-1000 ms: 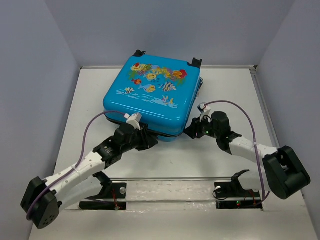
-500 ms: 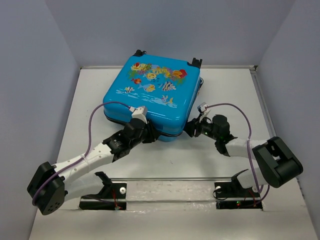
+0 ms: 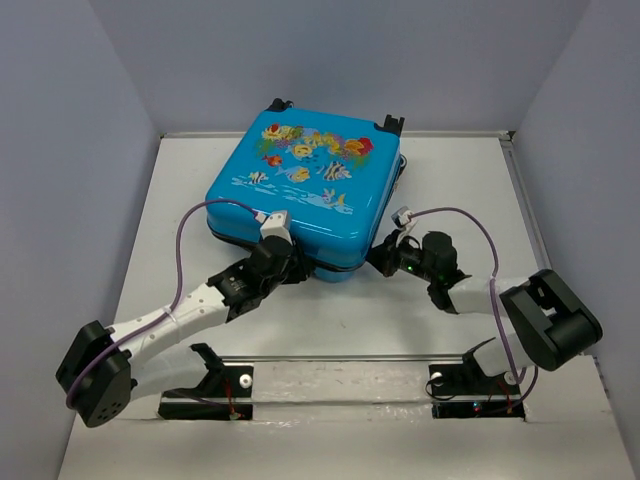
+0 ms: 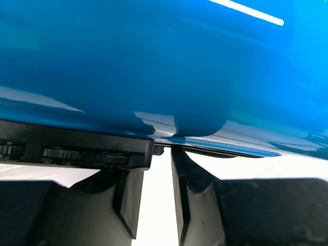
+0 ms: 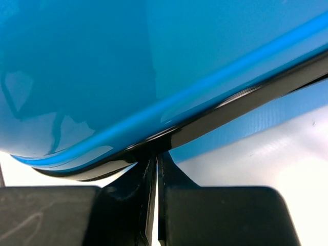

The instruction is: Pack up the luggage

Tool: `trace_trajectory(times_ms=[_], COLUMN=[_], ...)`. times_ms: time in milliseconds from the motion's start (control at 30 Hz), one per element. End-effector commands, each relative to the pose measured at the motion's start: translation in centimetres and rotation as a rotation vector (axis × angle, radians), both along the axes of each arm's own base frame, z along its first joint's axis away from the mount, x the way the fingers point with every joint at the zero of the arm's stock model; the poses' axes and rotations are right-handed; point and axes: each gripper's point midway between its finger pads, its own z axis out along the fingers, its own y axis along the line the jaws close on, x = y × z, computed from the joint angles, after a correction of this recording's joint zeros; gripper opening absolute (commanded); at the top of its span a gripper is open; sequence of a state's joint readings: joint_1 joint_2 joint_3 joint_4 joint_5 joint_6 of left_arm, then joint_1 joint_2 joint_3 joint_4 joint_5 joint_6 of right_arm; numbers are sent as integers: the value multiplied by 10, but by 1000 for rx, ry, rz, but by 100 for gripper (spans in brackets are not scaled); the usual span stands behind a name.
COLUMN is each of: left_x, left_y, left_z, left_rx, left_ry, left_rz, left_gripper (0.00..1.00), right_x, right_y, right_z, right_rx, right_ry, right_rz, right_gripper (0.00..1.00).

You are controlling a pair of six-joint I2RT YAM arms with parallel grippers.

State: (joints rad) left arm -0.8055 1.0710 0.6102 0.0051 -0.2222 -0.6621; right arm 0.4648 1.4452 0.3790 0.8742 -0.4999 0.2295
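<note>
The luggage (image 3: 305, 190) is a bright-blue hard-shell suitcase with a fish print. It lies flat and closed on the table (image 3: 340, 325), wheels (image 3: 392, 124) at the far edge. My left gripper (image 3: 297, 268) is at its near front edge. In the left wrist view (image 4: 163, 154) its jaws stand slightly apart, tips under the black trim beside a black lock block (image 4: 61, 151). My right gripper (image 3: 381, 258) is at the near right corner. In the right wrist view (image 5: 156, 156) it is shut, tips against the black zipper trim (image 5: 246, 100). Whether it pinches anything is hidden.
Grey walls enclose the table on the left, back and right. The two arm bases (image 3: 205, 385) (image 3: 475, 385) sit on the near edge. The blue shell fills the top of both wrist views (image 4: 154, 66) (image 5: 102, 66). A purple cable loops over each arm.
My left arm has reached forward, bringing its gripper closer under the suitcase's front edge. My right arm's elbow has swung in and lowered; its gripper stays at the corner.
</note>
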Motion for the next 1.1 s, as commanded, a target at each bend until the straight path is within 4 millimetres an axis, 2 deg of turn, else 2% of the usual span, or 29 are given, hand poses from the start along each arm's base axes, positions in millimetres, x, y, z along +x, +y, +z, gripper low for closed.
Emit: trace_trajectory(times_ms=[0, 67, 133, 167, 233, 300, 333, 367, 433, 533, 567, 600, 667, 700, 733, 767, 867, 900, 933, 1033, 1067], left_x=[42, 46, 51, 54, 60, 64, 66, 68, 71, 73, 73, 73, 72, 71, 71, 70, 69, 68, 69, 71, 74], left_y=[-2, -6, -11, -14, -18, -22, -24, -27, -35, -46, -49, -51, -52, -51, -49, -48, -37, -34, -22, 4, 24], left_z=[49, 53, 60, 59, 61, 65, 67, 66, 69, 69, 67, 67, 68, 68, 69, 69, 69, 70, 72, 75, 88], left_rx=[-57, -62, -76, -69, -69, -81, -89, -90, -109, -130, -133, -136, -135, -130, -127, -121, -114, -120, -120, -103, -116], left_ry=[-170, -183, -201, -200, -206, -215, -220, -218, -218, -209, -201, -199, -200, -199, -203, -206, -206, -206, -213, -211, -240], left_rz=[114, 112, 109, 106, 108, 105, 103, 101, 84, 48, 41, 34, 27, 26, 26, 25, 33, 30, 46, 74, 115], left_gripper=[38, 38, 38, 38, 39, 39, 39, 39, 39, 39, 39, 39, 39, 39, 39, 39, 39, 39, 39, 41, 41], right_x=[-23, -42, -59, -73, -91, -114, -114, -126, -136, -129, -130, -121, -119, -112, -110, -102, -86, -76, -72, -71, -75], right_y=[21, 30, 30, 31, 22, 26, 23, 28, 37, 65, 77, 94, 116, 132, 140, 145, 159, 158, 161, 160, 156], right_z=[25, 17, -1, -10, -28, -33, -34, -33, -28, -7, 0, 7, 17, 37, 39, 36, 51, 45, 50, 47, 44], right_rx=[62, 51, 3, -33, -99, -124, -126, -126, -133, -116, -103, -91, -81, -47, -45, -50, -17, -32, -23, -20, -16], right_ry=[-8, 60, 127, 163, 224, 246, 258, 261, 275, 246, 233, 233, 216, 194, 190, 186, 157, 147, 138, 145, 155], right_rz=[14, 4, -24, -31, -66, -32, -47, -21, 0, 0, 10, 8, 13, 8, 2, -30, -76, -124, -139, -148, -143], right_gripper=[7, 7, 7, 7, 7, 7, 7, 7, 7, 7, 7, 7, 7, 7, 7, 7, 7, 7, 7, 7, 7])
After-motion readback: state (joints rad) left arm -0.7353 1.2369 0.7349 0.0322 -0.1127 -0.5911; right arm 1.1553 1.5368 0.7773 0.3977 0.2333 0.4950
